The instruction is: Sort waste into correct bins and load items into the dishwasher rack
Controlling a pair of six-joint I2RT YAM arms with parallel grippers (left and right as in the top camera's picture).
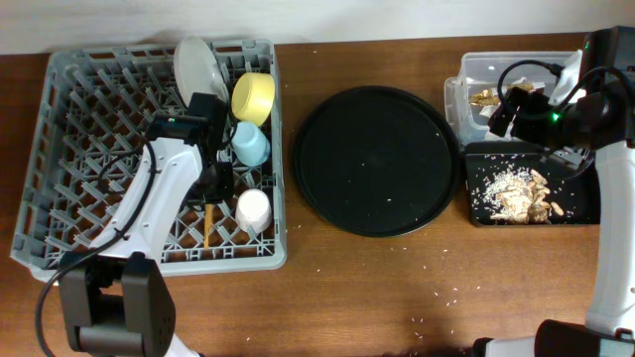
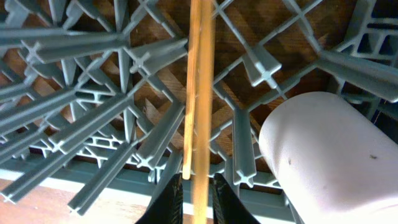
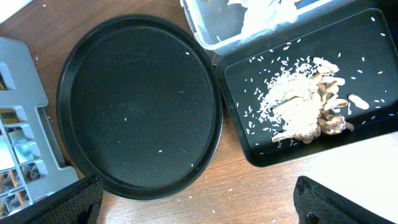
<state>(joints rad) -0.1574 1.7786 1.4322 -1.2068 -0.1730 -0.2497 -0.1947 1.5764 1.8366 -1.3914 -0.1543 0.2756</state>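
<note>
The left gripper (image 2: 198, 198) pinches the chopsticks (image 2: 200, 93), its black fingers (image 2: 166, 200) closed to a narrow slit on their near ends; the sticks run ahead of it, down among the pegs of the rack (image 2: 74, 118); just right of them sits the white cup (image 2: 323, 155); farther off, the blue cup (image 1: 250, 145), bowl (image 1: 253, 96) and plate (image 1: 196, 65) are racked. The right gripper (image 1: 504, 112) gapes wide and empty by the tub (image 1: 476, 69), which holds the napkin (image 3: 261, 15) and what looks like the wrapper (image 1: 483, 97); scraps (image 3: 305, 109) lie in the black tray (image 3: 249, 81) beside it. Sorting looks nearly done; only letting go of the chopsticks seems left.
</note>
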